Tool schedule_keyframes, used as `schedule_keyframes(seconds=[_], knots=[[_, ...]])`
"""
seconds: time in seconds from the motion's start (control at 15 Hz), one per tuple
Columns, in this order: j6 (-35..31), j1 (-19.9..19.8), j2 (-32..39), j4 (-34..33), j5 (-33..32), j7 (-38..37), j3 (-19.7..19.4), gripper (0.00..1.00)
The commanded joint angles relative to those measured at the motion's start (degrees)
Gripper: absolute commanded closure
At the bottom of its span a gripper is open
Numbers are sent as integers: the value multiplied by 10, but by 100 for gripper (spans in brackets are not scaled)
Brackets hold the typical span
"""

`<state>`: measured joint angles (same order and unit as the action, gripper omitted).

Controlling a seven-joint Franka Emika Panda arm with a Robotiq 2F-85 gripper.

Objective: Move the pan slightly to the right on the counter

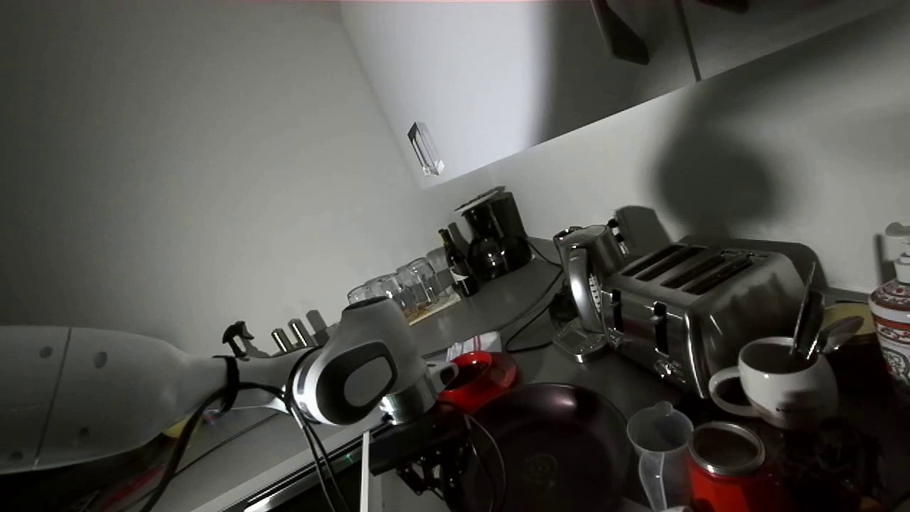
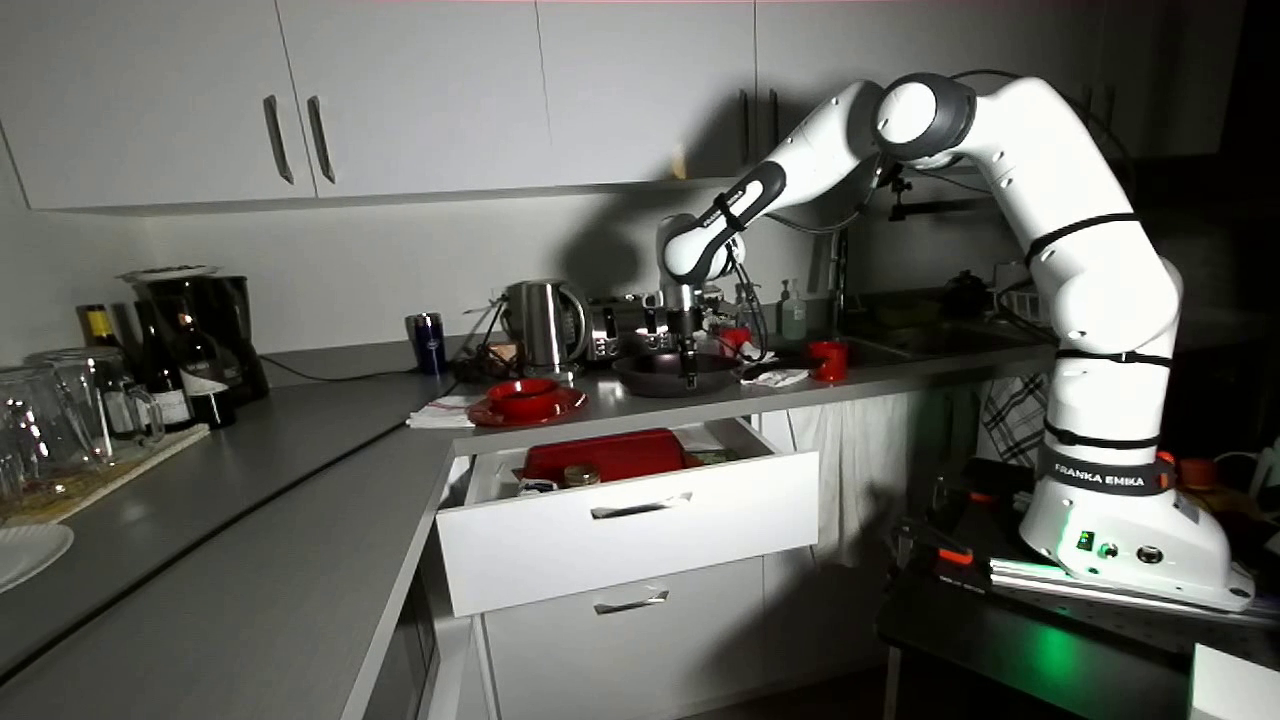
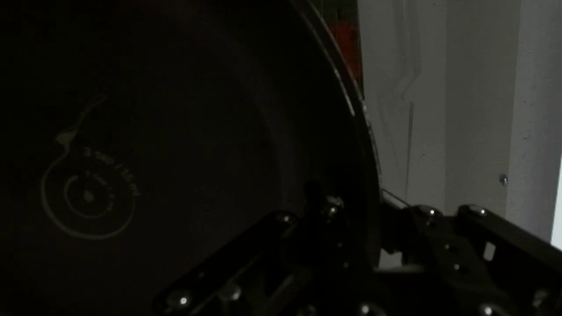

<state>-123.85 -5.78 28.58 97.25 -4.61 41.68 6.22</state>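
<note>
Dim light: a long grey table (image 2: 280, 560) runs in from the left. In an exterior view it carries, in order, a red plate (image 2: 575, 402) with a red bowl (image 2: 525, 398) on it, a steel kettle (image 2: 537, 325) and a toaster (image 2: 622, 330). In front of the toaster is the pan (image 2: 655, 380), on the table near its front edge, above a pulled-out drawer (image 2: 630, 535).

My hand (image 3: 362, 213) points down over the pan's rim. In the wrist view one finger (image 3: 328, 226) is inside the pan, the other outside; it is too dark for me to tell whether they pinch the wall or merely stand either side of it. If my hold is slack, the smooth rim could slide free as I drag, and the pan could twist. Past the rim I see drawer, not table, so a stray pull that way might tip the pan in.

Rightward, the handle (image 2: 790, 364) reaches toward a red cup (image 2: 828, 360); whether they touch I cannot tell. Sliding right could shove the cup along. In an exterior view a clear plastic jug (image 1: 660, 435) stands just beside the pan; it looks light, so a nudge might topple it.
</note>
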Motion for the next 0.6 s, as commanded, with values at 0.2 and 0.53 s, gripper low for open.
schedule_keyframes(seconds=[0.2,0.53], knots=[[-20,-6,-40,68,32,4,3,93],[-26,-3,-50,88,28,4,2,93]])
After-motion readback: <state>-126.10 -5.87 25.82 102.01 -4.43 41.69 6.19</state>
